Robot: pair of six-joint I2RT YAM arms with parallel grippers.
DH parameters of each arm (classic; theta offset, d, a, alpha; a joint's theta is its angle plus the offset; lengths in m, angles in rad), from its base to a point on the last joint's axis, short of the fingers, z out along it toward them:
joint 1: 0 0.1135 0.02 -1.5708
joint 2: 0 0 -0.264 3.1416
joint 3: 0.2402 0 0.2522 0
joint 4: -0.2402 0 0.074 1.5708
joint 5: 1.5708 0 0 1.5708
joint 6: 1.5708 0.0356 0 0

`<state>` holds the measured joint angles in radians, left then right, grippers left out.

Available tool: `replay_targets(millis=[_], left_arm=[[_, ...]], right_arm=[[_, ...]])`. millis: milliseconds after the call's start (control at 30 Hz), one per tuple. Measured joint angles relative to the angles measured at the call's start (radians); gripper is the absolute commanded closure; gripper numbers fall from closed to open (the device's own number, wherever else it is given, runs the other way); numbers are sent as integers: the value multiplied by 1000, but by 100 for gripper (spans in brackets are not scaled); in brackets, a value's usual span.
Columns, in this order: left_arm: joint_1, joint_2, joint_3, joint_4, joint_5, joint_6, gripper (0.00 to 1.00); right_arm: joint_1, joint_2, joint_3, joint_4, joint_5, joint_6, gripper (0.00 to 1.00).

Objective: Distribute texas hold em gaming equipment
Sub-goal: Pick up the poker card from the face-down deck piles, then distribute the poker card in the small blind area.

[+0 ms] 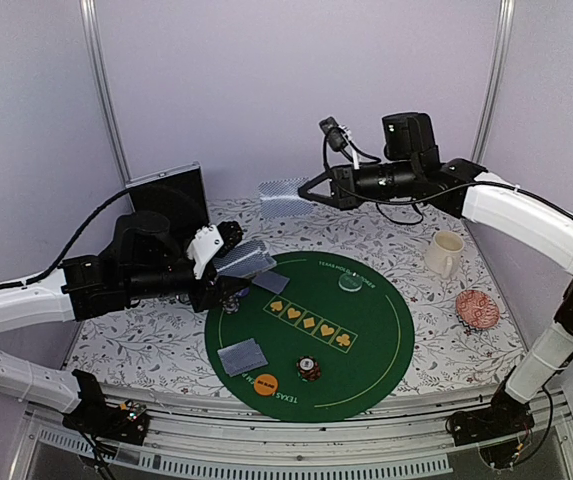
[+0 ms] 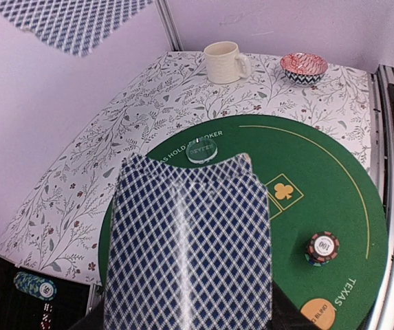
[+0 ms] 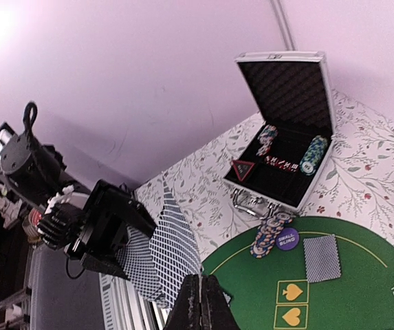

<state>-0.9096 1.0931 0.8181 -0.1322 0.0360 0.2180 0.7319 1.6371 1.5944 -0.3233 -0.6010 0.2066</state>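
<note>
Your left gripper [image 1: 231, 262] is clamping overlapped blue-checked cards [image 2: 190, 247] over the left rim of the green mat [image 1: 386, 340]. In the left wrist view those cards are filling the foreground, and I cannot tell how many are overlapped. Your right gripper [image 1: 307, 192] is pinching a card [image 1: 284, 197] high over the far side of the table, off the mat and well beyond the left gripper. On the felt, a far loose card [image 1: 271, 281] is lying just beside the left gripper and a near loose card [image 1: 243, 356] is lying closer to you. The orange disc [image 1: 265, 383] is sitting at the near rim with a chip stack [image 1: 309, 369] just to its right, and the clear disc [image 1: 350, 283] is resting towards the far side. More chips [image 3: 269, 234] are standing by the open case [image 3: 286, 137], which is holding the triangle marker [image 3: 243, 167]. The white mug [image 1: 444, 252] is standing off the mat to the right
</note>
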Motion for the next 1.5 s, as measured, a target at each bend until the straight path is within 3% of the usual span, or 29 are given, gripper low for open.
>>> replay_targets(millis=[167, 367, 700, 1133, 1333, 1500], left_arm=[[0, 0, 0, 0, 1, 0, 50], [0, 0, 0, 0, -2, 0, 50], [0, 0, 0, 0, -11, 3, 50], [0, 0, 0, 0, -11, 3, 50], [0, 0, 0, 0, -11, 3, 49], [0, 0, 0, 0, -11, 3, 49]], right_arm=[[-120, -3, -150, 269, 10, 226, 99], [-140, 273, -122, 505, 57, 468, 99], [-120, 654, -56, 606, 134, 803, 98], [-58, 737, -37, 670, 157, 947, 97], [-51, 737, -71, 710, 159, 980, 85], [-51, 724, -118, 718, 178, 988, 54]])
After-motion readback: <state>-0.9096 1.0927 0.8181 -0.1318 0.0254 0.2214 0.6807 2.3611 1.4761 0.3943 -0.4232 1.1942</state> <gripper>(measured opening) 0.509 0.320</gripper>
